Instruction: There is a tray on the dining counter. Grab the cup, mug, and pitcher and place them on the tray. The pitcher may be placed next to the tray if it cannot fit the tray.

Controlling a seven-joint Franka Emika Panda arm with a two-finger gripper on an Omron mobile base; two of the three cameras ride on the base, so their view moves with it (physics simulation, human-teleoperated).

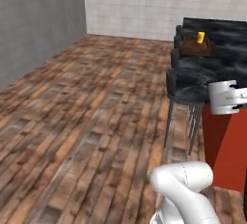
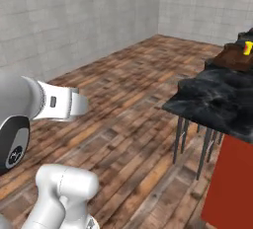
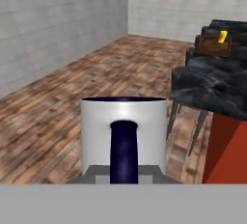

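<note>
- We carry the small grey mug with its dark blue-black handle (image 3: pixel 123 138) in front of the hand camera, upright, handle facing us; the two-finger gripper (image 3: pixel 123 172) appears clamped on it at the base, though the fingertips themselves are hidden behind the mug
- In the left base view the mug (image 1: pixel 222 97) rides out at the right, off any surface, so we judge this a transport leg
- The flat dark brown wooden tray (image 1: pixel 195 48) lies far off on the long black marble-patterned dining counter (image 1: pixel 217 68), which stands to the right on its red base
- The small yellow handleless cup (image 1: pixel 200 36) already stands on the tray, so the mug comes second, we judge
- Keeping the mug level suits setting it down beside the cup without tipping
</note>
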